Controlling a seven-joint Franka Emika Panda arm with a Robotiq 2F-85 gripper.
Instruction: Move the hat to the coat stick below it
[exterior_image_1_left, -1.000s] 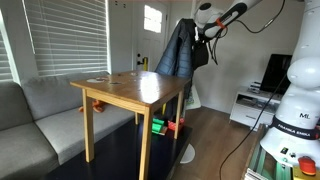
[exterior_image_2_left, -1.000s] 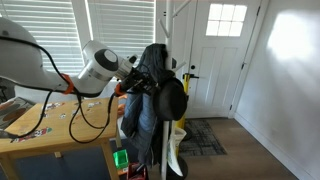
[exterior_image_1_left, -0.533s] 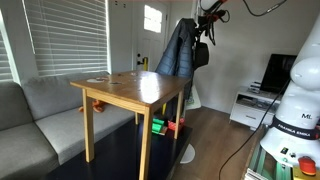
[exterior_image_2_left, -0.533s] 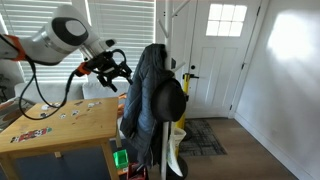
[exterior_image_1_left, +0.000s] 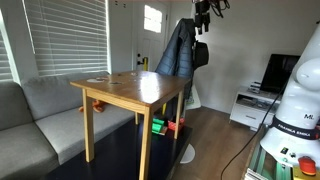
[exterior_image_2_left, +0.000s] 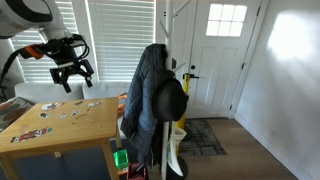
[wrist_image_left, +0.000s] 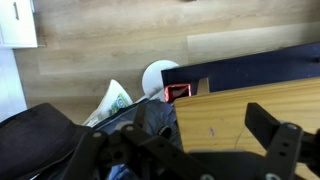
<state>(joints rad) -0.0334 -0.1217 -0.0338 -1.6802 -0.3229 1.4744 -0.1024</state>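
Hat: the dark, rounded cloth hat hangs on the tall white coat stand, at the side facing the door, against the dark blue-grey coat draped on the same stand. In an exterior view it shows as a dark lump beside the coat.

Peg: which peg carries the hat cannot be told; the hat hides its own peg, so whether it is already on the lower one is only a guess.

Gripper: the black Robotiq gripper hovers near the stand, above the edge of the light wooden worktop. Its jaws are spread apart and hold nothing; in the wrist view the two fingers frame a bare gap, with the coat's dark cloth below.

Step in hand: probably retreat, if the hat sits on the lower peg; otherwise a fresh approach.

Doing it well: come at the stand from the hat's side, not through the coat; pinch the crown or brim, not the coat fabric; lift clear of the peg before lowering.

Risk: the stand looks slender and top-loaded, so a sideways tug may rock it or drag the coat.

Around: a white panelled door stands behind the coat stand.
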